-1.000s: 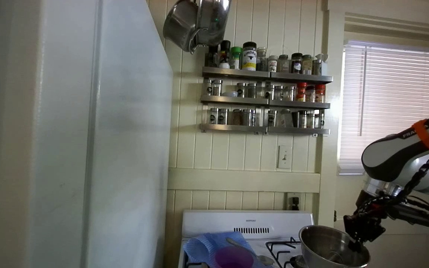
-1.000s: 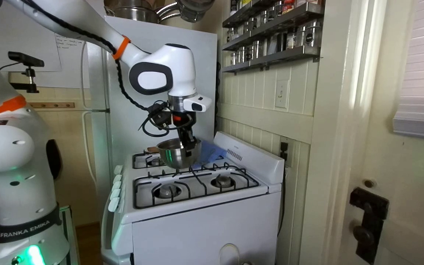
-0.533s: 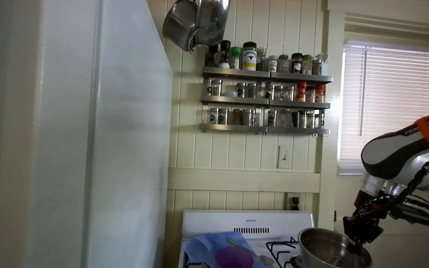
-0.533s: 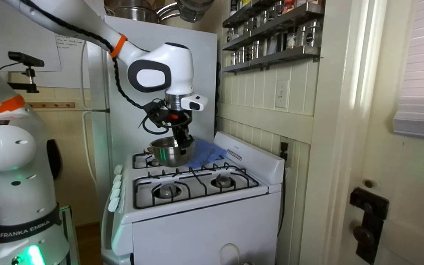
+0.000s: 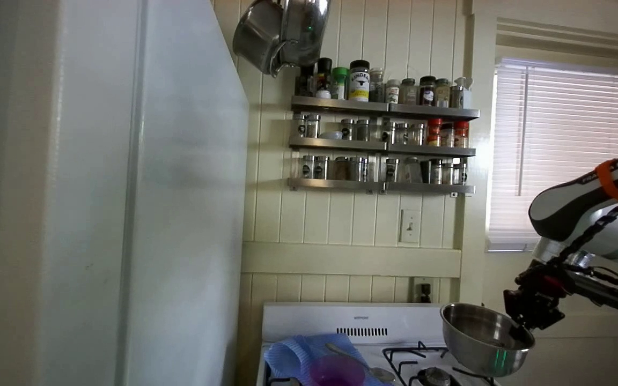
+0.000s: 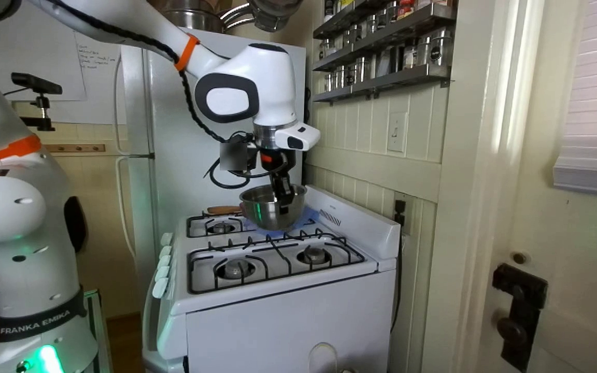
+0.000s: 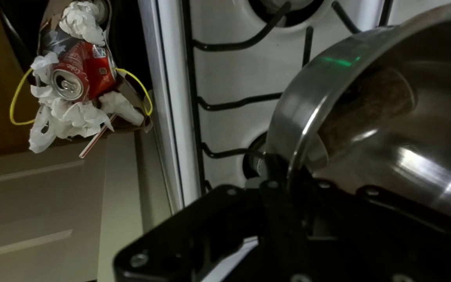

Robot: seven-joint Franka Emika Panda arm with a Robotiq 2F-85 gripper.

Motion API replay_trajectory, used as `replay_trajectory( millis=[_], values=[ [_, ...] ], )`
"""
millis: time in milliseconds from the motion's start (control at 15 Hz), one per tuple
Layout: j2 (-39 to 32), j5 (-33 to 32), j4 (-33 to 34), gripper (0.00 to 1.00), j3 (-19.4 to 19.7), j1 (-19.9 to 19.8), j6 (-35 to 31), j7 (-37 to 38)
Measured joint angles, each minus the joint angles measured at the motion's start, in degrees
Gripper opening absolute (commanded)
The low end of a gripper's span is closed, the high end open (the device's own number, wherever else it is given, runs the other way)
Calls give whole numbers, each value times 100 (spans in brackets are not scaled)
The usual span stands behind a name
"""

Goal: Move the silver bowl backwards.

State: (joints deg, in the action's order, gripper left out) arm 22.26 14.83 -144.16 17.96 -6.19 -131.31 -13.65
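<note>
First, the gripper [image 7: 291,168]: clamped on the rim of the silver bowl [image 5: 483,351], which in an exterior view lay to its left and mostly below, tipped so the rim sloped down toward the grip.
Fingers [image 7: 274,168]: one against the bowl's outer wall, one inside; in the wrist view the bowl spread away to their right.
Bowl's mouth: turned upward; round, it ran about as wide one way as another, its upright axis leaning a little.
Stove [image 6: 288,326]: under the bowl in both exterior views; whether the bowl's base met the grates [image 7: 225,47] could not be made out.
Blue cloth [image 5: 287,356]: spread on the stove in both exterior views, with a purple vessel [image 5: 337,371] on it that stood out plainly in an exterior view.
Coke can [image 7: 77,68]: red, among crumpled white scraps [image 7: 74,117] past the stove's edge; only the wrist view showed it.
Refrigerator [image 6: 179,176]: white, on the stove's far side in an exterior view.
Wall shelves [image 5: 336,184]: three tiers of spice jars [image 5: 359,86], in both exterior views.
Blind [image 5: 566,155]: pale and slatted, in both exterior views.
Door lock [image 6: 526,308]: a dark plate with a knob, shown by an exterior view alone.
</note>
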Motion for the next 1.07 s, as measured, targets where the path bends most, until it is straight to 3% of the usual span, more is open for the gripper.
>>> replay_trajectory(
  millis=[133, 200, 400, 467, 1067],
  values=[
    [-239, 31, 323, 2, 40, -91, 84, 311],
    [-368, 31, 482, 9, 35, -129, 142, 492],
    [-612, 30, 749, 9, -25, -175, 223, 726],
    [-637, 30, 768, 2, -39, -176, 226, 762],
    [-977, 26, 931, 2, -116, -284, 226, 889]
  ],
)
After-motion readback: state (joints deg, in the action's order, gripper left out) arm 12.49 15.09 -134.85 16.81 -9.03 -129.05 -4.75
